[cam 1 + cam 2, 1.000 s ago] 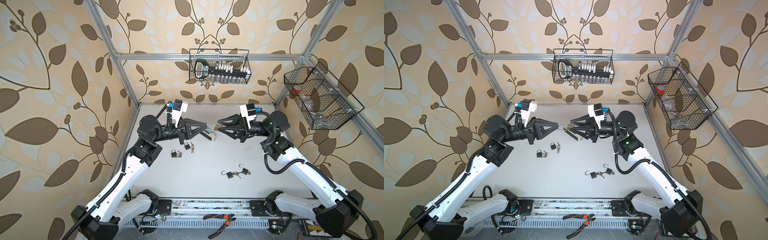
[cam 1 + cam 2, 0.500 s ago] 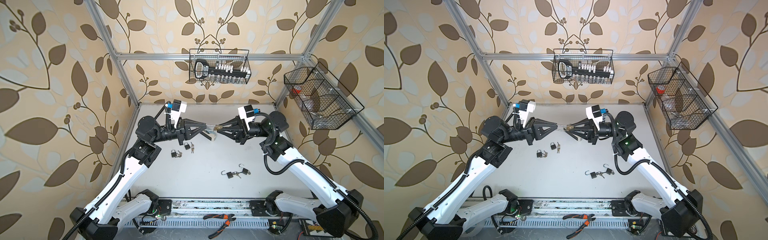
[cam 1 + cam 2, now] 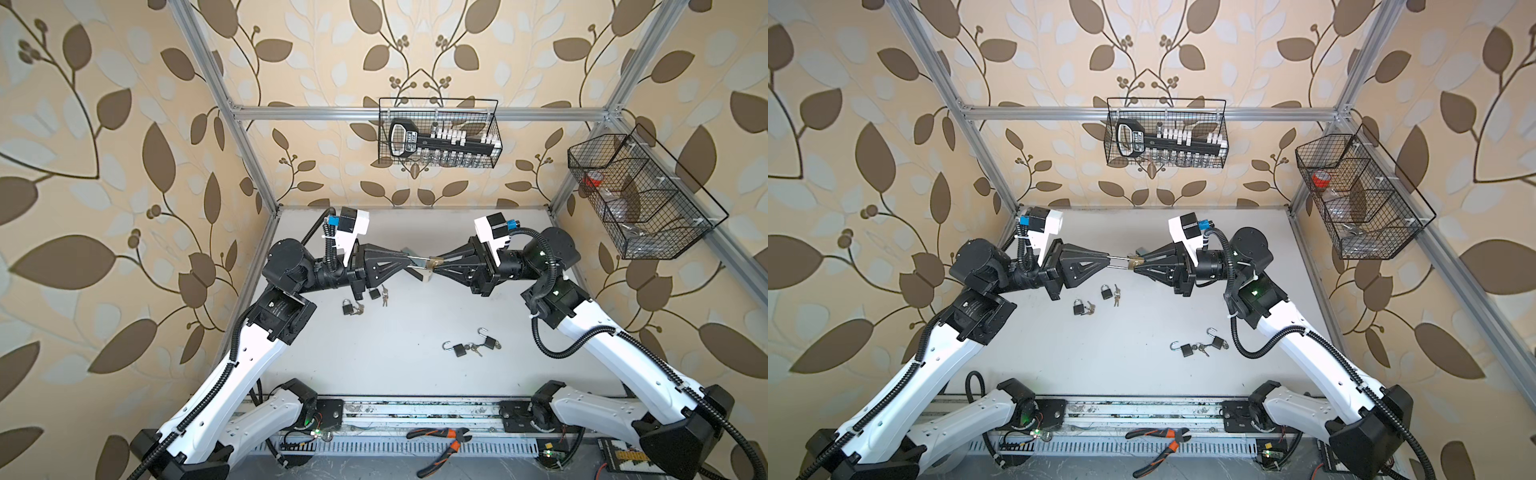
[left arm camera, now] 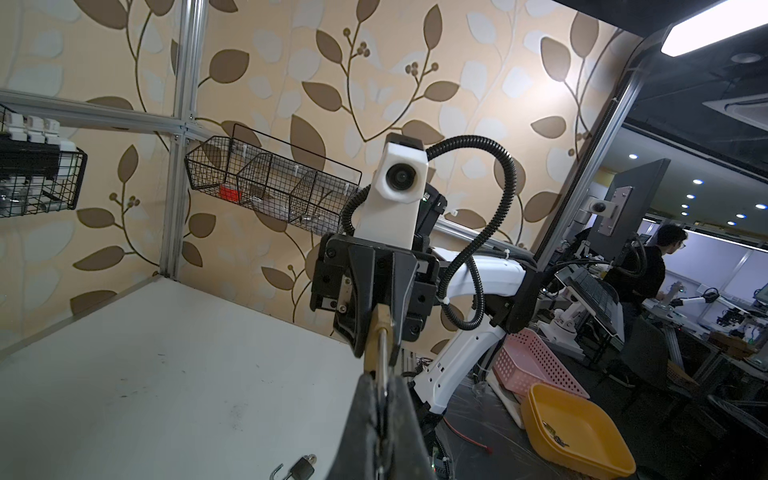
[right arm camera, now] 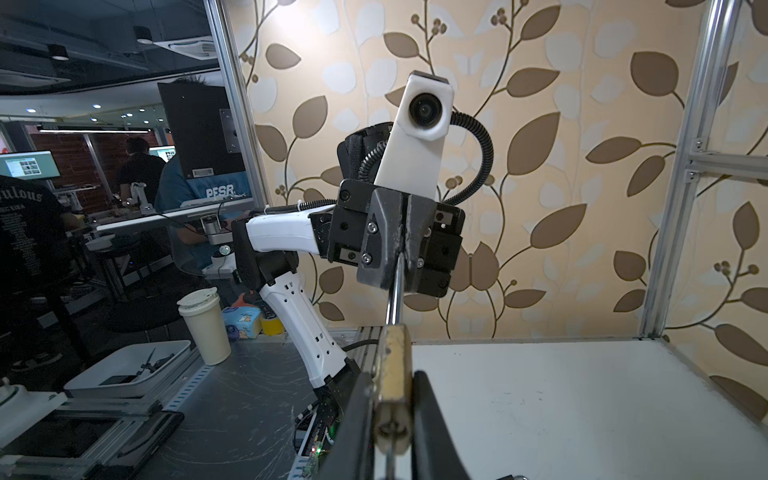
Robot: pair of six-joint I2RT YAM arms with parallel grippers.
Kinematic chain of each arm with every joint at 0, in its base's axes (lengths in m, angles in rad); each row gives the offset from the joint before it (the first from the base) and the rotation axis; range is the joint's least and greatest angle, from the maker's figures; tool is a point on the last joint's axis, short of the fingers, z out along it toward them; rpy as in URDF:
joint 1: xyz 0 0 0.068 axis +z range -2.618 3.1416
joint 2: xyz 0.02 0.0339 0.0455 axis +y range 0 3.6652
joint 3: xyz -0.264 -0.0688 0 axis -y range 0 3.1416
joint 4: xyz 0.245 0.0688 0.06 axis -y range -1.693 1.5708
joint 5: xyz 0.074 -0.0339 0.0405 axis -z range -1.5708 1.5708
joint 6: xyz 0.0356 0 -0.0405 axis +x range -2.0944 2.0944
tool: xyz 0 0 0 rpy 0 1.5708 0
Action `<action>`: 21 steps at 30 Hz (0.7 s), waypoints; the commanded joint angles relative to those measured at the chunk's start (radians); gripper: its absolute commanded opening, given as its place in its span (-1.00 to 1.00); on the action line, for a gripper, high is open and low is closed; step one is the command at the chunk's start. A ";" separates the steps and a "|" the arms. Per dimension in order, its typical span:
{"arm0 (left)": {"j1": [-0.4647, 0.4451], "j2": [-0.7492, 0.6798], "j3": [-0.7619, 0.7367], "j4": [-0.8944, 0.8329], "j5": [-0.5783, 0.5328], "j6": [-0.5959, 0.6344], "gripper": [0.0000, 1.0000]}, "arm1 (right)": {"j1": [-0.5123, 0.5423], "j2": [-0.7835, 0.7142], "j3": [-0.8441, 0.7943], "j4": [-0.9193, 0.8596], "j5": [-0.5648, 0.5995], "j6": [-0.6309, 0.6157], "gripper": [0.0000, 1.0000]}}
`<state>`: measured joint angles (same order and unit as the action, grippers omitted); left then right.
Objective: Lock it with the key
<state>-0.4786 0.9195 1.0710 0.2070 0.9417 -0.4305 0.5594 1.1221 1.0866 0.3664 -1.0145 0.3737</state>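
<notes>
Right tool point(image 3: 440, 264) now tight on padlock point(image 5: 394, 365)

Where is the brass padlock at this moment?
In both top views the brass padlock is held in the air above the table, near the middle, between the left gripper and the right gripper, both shut on it.
</notes>
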 commanded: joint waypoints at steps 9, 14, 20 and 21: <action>-0.019 -0.009 0.032 0.000 0.015 0.054 -1.00 | 0.010 -0.014 0.013 -0.029 0.033 0.033 -1.00; -0.069 0.014 0.042 -0.043 -0.001 0.096 -1.00 | 0.063 0.024 0.048 -0.038 0.073 -0.011 -1.00; -0.167 0.076 0.021 -0.049 -0.006 0.118 -1.00 | 0.131 0.075 0.109 -0.025 0.119 -0.038 -1.00; -0.168 0.079 0.013 -0.042 -0.007 0.111 -1.00 | 0.131 0.080 0.113 -0.013 0.117 -0.034 -1.00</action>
<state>-0.5564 0.9203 1.1141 0.2054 0.8734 -0.3492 0.6327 1.1423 1.1488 0.3264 -0.9619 0.3565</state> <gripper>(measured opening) 0.050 0.131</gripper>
